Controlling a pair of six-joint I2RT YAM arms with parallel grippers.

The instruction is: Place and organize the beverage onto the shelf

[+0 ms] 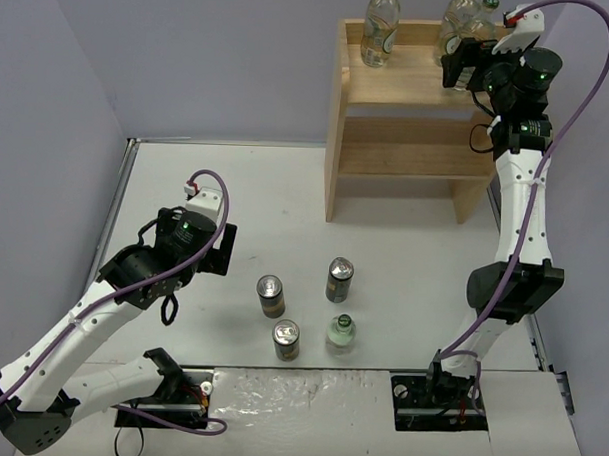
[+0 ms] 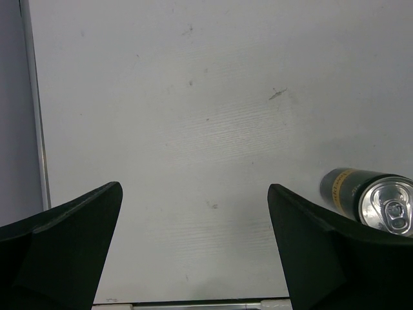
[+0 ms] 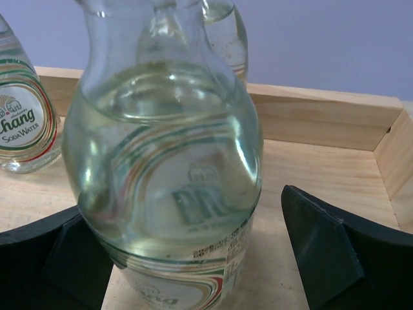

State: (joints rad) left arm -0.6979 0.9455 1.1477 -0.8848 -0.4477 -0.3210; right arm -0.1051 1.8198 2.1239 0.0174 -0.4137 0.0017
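Pale lavender walls (image 1: 190, 54) around a white, scuffed table (image 1: 236, 186) under even light.

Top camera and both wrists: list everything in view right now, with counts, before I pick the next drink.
shelf: one, light wood, two tiers, far side of the table
bottles on shelf: three, clear with pale-green labels, top tier
bottle on table: one, clear, dark cap, upright beside the cans
cans: three, dark with silver tops, upright mid-table
table: one, white
left gripper: one, black fingers, open and empty, over the table left of the cans
right gripper: one, black fingers, open either side of a top-tier bottle
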